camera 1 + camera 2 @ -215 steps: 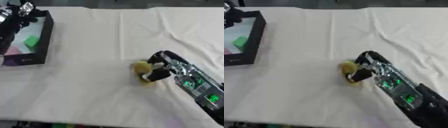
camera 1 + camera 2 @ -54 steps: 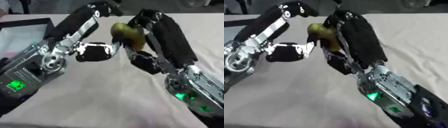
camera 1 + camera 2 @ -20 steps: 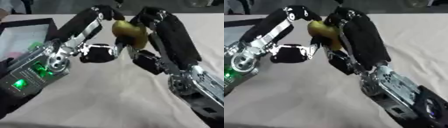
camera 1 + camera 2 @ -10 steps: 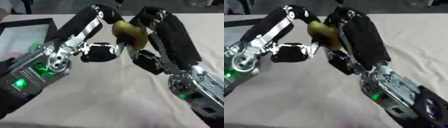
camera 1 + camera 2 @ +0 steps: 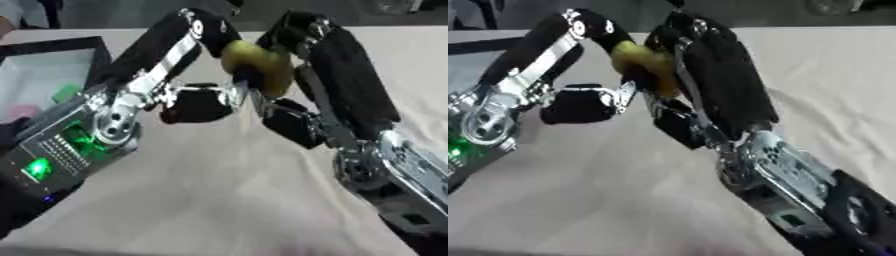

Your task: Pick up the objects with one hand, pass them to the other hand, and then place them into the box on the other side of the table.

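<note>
Left hand (image 5: 197, 102) now closer, both hands clasping upright yellow-green fruit (image 5: 255, 65); right hand (image 5: 337, 82).

Matt cloth on table (image 5: 219, 200); glossy metal wrists, prob. plastic shells.

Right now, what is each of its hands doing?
Right hand: fingers curled round a yellow fruit, held above the table.
Left hand: fingers curled onto the same fruit from the other side.
</note>
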`<action>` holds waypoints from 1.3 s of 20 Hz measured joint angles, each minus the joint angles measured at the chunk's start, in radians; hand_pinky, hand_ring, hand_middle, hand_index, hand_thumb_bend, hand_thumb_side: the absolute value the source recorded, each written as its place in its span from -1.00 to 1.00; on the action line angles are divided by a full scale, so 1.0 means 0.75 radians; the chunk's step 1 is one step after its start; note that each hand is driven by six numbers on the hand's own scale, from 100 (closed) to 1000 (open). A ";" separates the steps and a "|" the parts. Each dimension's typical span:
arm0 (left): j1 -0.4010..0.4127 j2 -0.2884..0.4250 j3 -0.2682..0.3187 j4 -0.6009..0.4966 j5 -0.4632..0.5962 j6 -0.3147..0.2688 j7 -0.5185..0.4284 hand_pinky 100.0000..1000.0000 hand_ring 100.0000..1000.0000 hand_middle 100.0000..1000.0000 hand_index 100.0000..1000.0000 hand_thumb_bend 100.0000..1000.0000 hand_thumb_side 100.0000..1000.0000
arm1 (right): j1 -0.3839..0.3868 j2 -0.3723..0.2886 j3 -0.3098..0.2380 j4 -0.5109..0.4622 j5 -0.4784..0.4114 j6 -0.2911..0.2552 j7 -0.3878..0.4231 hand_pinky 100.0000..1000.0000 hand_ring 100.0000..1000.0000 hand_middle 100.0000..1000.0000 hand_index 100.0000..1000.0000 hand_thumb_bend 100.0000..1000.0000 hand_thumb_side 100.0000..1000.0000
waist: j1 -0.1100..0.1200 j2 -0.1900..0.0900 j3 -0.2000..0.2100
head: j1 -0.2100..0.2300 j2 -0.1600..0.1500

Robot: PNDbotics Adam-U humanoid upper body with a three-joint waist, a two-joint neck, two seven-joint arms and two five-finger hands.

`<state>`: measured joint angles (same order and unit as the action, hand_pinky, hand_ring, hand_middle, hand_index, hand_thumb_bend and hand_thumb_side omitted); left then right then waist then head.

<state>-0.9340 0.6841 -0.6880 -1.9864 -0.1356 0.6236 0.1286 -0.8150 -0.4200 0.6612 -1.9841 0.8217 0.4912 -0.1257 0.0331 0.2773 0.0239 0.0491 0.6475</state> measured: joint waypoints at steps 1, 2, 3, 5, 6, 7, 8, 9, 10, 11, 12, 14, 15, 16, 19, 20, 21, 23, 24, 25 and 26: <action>0.000 0.000 0.000 0.000 0.002 0.001 0.001 1.00 0.11 -0.16 -0.24 -1.00 -0.62 | 0.000 0.000 0.000 0.000 0.000 0.000 -0.001 0.45 0.33 0.01 -0.04 -1.00 -1.00 | 0.000 0.000 0.000 | 0.000 0.000; 0.000 -0.001 0.000 0.000 0.003 0.002 0.002 1.00 0.10 -0.18 -0.27 -1.00 -0.63 | 0.000 0.000 0.000 0.000 0.000 0.000 -0.003 0.45 0.34 0.01 -0.03 -1.00 -1.00 | 0.000 0.000 0.000 | 0.000 0.000; 0.000 -0.001 0.000 0.000 0.004 0.002 0.002 1.00 0.10 -0.19 -0.29 -1.00 -0.62 | 0.000 0.000 0.000 0.000 0.000 0.000 -0.005 0.45 0.34 0.02 -0.02 -1.00 -1.00 | 0.000 0.000 0.000 | 0.000 0.000; 0.000 -0.004 0.000 0.000 0.004 0.005 0.004 1.00 0.09 -0.20 -0.32 -1.00 -0.62 | 0.000 0.000 0.000 0.000 0.000 0.003 -0.008 0.44 0.34 0.03 -0.01 -1.00 -1.00 | 0.000 0.000 -0.001 | 0.000 0.000; 0.000 -0.005 -0.001 0.000 0.005 0.006 0.003 1.00 0.09 -0.20 -0.34 -1.00 -0.62 | 0.000 0.000 0.000 0.000 0.000 0.005 -0.009 0.45 0.35 0.05 0.01 -0.97 -1.00 | 0.000 0.000 -0.001 | 0.000 0.000; 0.000 -0.006 -0.001 0.000 0.005 0.008 0.002 1.00 0.09 -0.21 -0.36 -1.00 -0.62 | 0.000 0.000 0.000 0.000 0.000 0.007 -0.011 0.46 0.36 0.06 0.03 -0.92 -1.00 | 0.000 0.000 -0.001 | 0.000 0.000; 0.000 -0.006 -0.002 0.000 0.006 0.009 0.000 1.00 0.09 -0.21 -0.36 -1.00 -0.62 | 0.000 0.000 0.000 0.000 0.001 0.009 -0.013 0.46 0.36 0.06 0.03 -0.90 -1.00 | 0.000 0.000 -0.001 | 0.000 0.000; 0.000 -0.006 -0.004 0.000 0.008 0.011 -0.002 1.00 0.09 -0.22 -0.40 -1.00 -0.62 | 0.001 0.000 0.000 0.000 0.002 0.012 -0.012 0.47 0.38 0.10 0.07 -0.75 -1.00 | 0.000 0.000 -0.001 | 0.000 0.000; 0.000 -0.006 -0.007 0.000 0.009 0.013 -0.005 1.00 0.09 -0.22 -0.41 -1.00 -0.62 | 0.001 0.000 0.000 0.000 0.003 0.015 -0.012 0.47 0.39 0.12 0.09 -0.68 -1.00 | 0.000 0.000 -0.002 | 0.000 0.000; 0.000 -0.006 -0.008 0.000 0.011 0.015 -0.006 1.00 0.09 -0.22 -0.42 -1.00 -0.62 | 0.001 0.000 0.000 0.000 0.005 0.019 -0.012 0.47 0.40 0.13 0.10 -0.60 -1.00 | 0.000 0.000 -0.002 | 0.000 0.000; 0.000 -0.006 -0.008 0.000 0.015 0.017 -0.008 1.00 0.09 -0.23 -0.44 -1.00 -0.61 | 0.001 0.000 0.000 0.000 0.007 0.024 -0.014 0.47 0.41 0.15 0.13 -0.52 -1.00 | 0.000 0.000 -0.002 | 0.000 0.000; 0.000 -0.006 -0.009 0.000 0.019 0.020 -0.011 1.00 0.08 -0.23 -0.46 -1.00 -0.61 | 0.001 0.000 0.000 -0.001 0.013 0.035 -0.021 0.49 0.44 0.20 0.18 -0.40 -1.00 | 0.000 0.000 -0.003 | 0.000 0.000; 0.000 -0.006 -0.009 0.000 0.021 0.021 -0.012 1.00 0.08 -0.24 -0.47 -1.00 -0.61 | 0.000 0.000 0.000 -0.001 0.014 0.041 -0.024 0.50 0.45 0.23 0.20 -0.36 -1.00 | 0.000 0.000 -0.003 | 0.000 0.000; 0.000 -0.006 -0.010 0.000 0.024 0.022 -0.014 1.00 0.08 -0.24 -0.48 -1.00 -0.62 | 0.000 0.000 0.000 -0.001 0.017 0.047 -0.028 0.52 0.47 0.28 0.25 -0.31 -1.00 | 0.000 0.000 -0.003 | 0.000 0.000; 0.000 -0.006 -0.015 0.001 0.032 0.026 -0.018 1.00 0.07 -0.24 -0.49 -1.00 -0.62 | 0.000 0.000 0.000 -0.002 0.030 0.067 -0.026 0.55 0.51 0.36 0.32 -0.23 -0.94 | 0.000 0.000 -0.003 | 0.000 0.001; 0.000 -0.006 -0.016 0.001 0.034 0.027 -0.019 1.00 0.07 -0.24 -0.49 -1.00 -0.62 | 0.000 0.000 0.000 -0.002 0.036 0.073 -0.022 0.55 0.51 0.37 0.33 -0.22 -0.92 | 0.000 0.000 -0.003 | 0.000 0.001; 0.000 -0.006 -0.016 0.001 0.035 0.027 -0.021 1.00 0.07 -0.25 -0.48 -1.00 -0.62 | 0.001 0.000 0.000 -0.002 0.041 0.079 -0.018 0.57 0.54 0.42 0.39 -0.16 -0.84 | 0.000 0.000 -0.003 | 0.000 0.001; 0.000 -0.006 -0.016 0.001 0.036 0.028 -0.025 1.00 0.07 -0.25 -0.48 -1.00 -0.62 | 0.001 0.000 0.000 -0.002 0.053 0.094 -0.005 0.59 0.58 0.48 0.46 -0.07 -0.75 | 0.000 0.000 -0.003 | 0.000 0.001; 0.000 -0.006 -0.016 0.001 0.036 0.028 -0.026 1.00 0.07 -0.25 -0.48 -1.00 -0.62 | 0.002 0.000 0.000 -0.002 0.060 0.102 0.003 0.59 0.59 0.50 0.48 -0.05 -0.72 | 0.000 0.000 -0.003 | 0.000 0.001; 0.000 -0.005 -0.016 0.001 0.036 0.027 -0.027 1.00 0.07 -0.26 -0.47 -1.00 -0.62 | 0.002 0.000 0.000 -0.002 0.064 0.109 0.010 0.60 0.62 0.52 0.52 -0.01 -0.67 | 0.000 0.000 -0.003 | 0.000 0.001; 0.000 -0.004 -0.016 0.001 0.036 0.027 -0.027 1.00 0.07 -0.26 -0.48 -1.00 -0.62 | 0.002 0.000 0.000 -0.002 0.070 0.117 0.019 0.60 0.64 0.54 0.54 0.01 -0.63 | 0.000 0.000 -0.004 | 0.000 0.001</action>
<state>-0.9341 0.6809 -0.6997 -1.9858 -0.1084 0.6442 0.1081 -0.8132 -0.4200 0.6608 -1.9853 0.8739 0.5792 -0.1118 0.0331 0.2773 0.0211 0.0490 0.6479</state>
